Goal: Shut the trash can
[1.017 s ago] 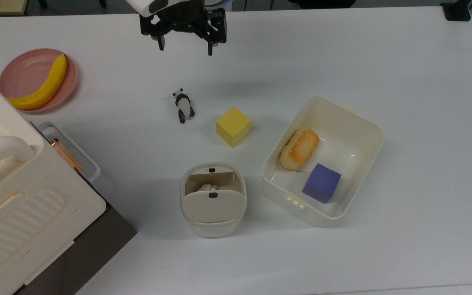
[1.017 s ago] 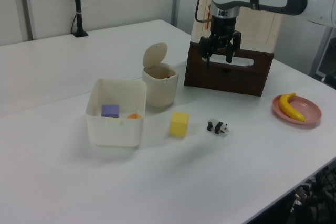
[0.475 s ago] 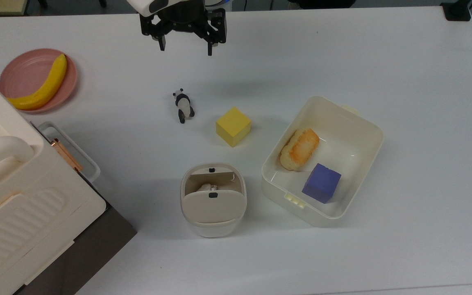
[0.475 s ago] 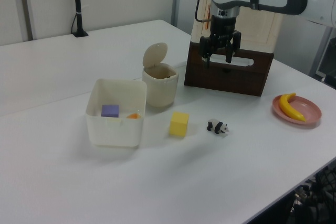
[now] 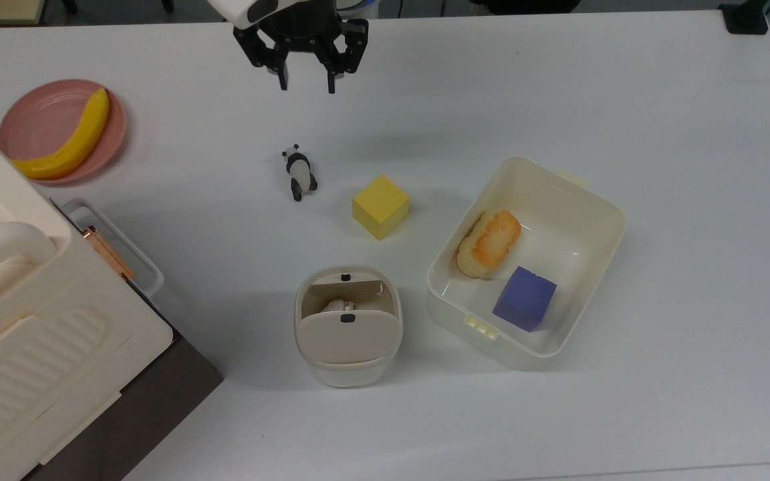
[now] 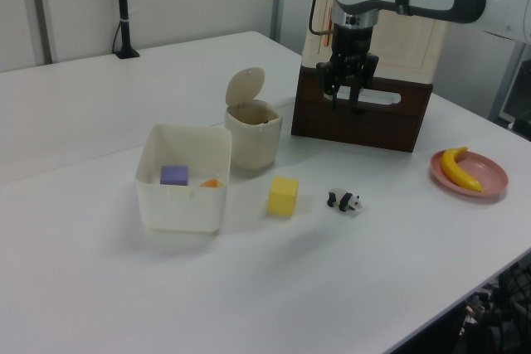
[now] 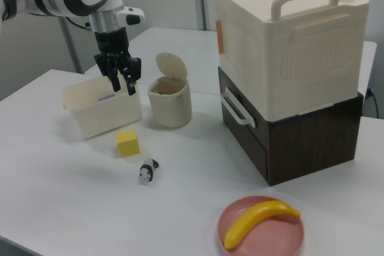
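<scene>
- Nothing done yet: the trash can (image 5: pixel 348 325) sits in the top view's lower middle, between the tub (image 5: pixel 595 200) and the big appliance (image 5: pixel 37 334); its lid (image 6: pixel 246 86) stands up.
- Our gripper (image 5: pixel 306 87) hangs well apart, beyond the panda (image 5: pixel 299 173), fingers narrowly parted, holding nothing.
- Left: reach the lid, push it down.

Open desk between the tool and the bin, with two small things in the lane

The tool (image 5: pixel 306 85), fingers parted a little, hangs above bare desk (image 5: pixel 559 87) at the top view's upper edge. Between it and the trash can (image 5: pixel 348 325) (flap lid (image 6: pixel 246 86) raised upright) lie a toy panda (image 5: pixel 299 173) and a yellow cube (image 5: pixel 380 206), with a gap between them. The cream tub (image 5: pixel 582 194) stands near the can on the top view's right; the big cream appliance (image 5: pixel 17 314) stands well apart on the top view's left.
</scene>
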